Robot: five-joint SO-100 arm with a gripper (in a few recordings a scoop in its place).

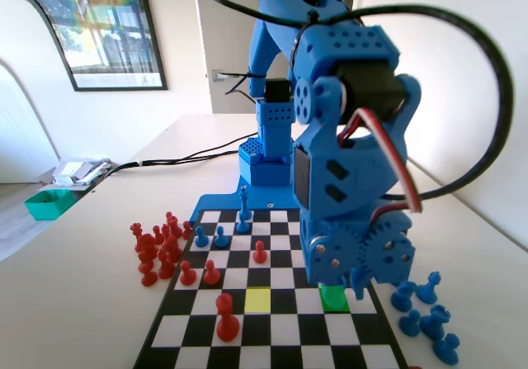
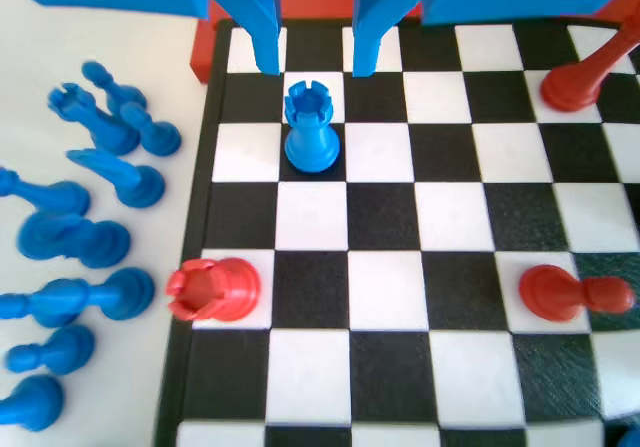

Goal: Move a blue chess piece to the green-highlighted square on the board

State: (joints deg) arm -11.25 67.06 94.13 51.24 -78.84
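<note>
red pawn (image 1: 225, 315) stands closest to the lens in the fixed view, on the board (image 1: 285, 329) near its front edge. at far left of that view a cluster of red pieces (image 1: 157, 249) sits on the table (image 1: 74, 311) just off the board, then comes the yellow square (image 1: 257, 300), then the green square (image 1: 334, 296), partly covered by the gripper (image 1: 353, 289) hanging low over it, and loose blue pieces (image 1: 425, 311) lie off the right edge. in the wrist view, from the left, spare blue pieces (image 2: 90, 217) lie on the table, a red rook (image 2: 212, 289) stands at the board's edge, and the blue chess piece (image 2: 311, 132), with a notched castle top, stands upright on a black square just below the gripper (image 2: 316, 62). its jaws are spread apart, touching nothing. a red pawn (image 2: 570, 292) stands at right.
</note>
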